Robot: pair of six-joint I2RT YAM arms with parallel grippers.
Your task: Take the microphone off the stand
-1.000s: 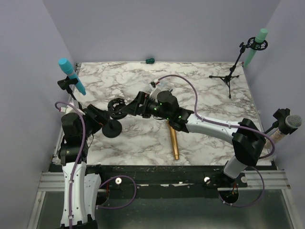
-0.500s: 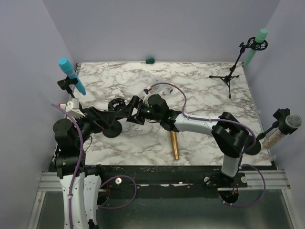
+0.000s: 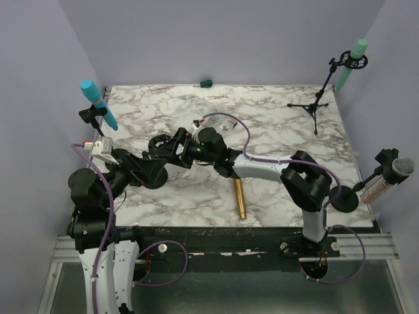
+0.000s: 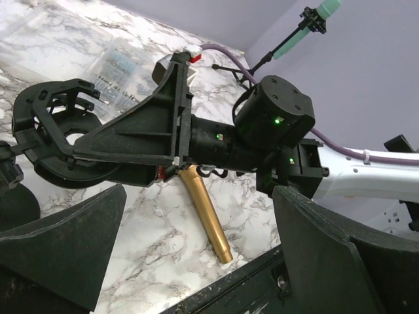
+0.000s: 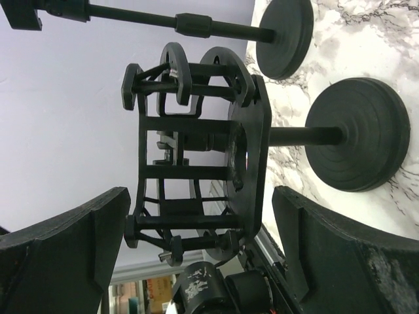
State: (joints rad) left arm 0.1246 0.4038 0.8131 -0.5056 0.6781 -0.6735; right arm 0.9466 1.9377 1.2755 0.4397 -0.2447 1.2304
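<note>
The gold microphone (image 3: 239,198) lies flat on the marble table, apart from its stand; it also shows in the left wrist view (image 4: 206,212). The black stand has a round base (image 5: 357,134) and an empty shock-mount cage (image 3: 159,143), seen close in the right wrist view (image 5: 196,144). My right gripper (image 3: 171,148) is open, its fingers either side of the cage's near end (image 5: 203,261). My left gripper (image 3: 144,171) is open and empty, high above the table, with the cage and my right arm in front of it.
A teal microphone on a stand (image 3: 98,103) is at the left edge, its base (image 5: 285,36) close to the black stand. A green microphone on a tripod (image 3: 350,62) is back right, a silver-headed one (image 3: 393,170) at the right edge. A clear packet (image 3: 221,122) lies mid-table.
My right gripper has moved left onto the shock-mount cage. My left arm has shifted, its gripper now higher above the table. The gold microphone has not moved.
</note>
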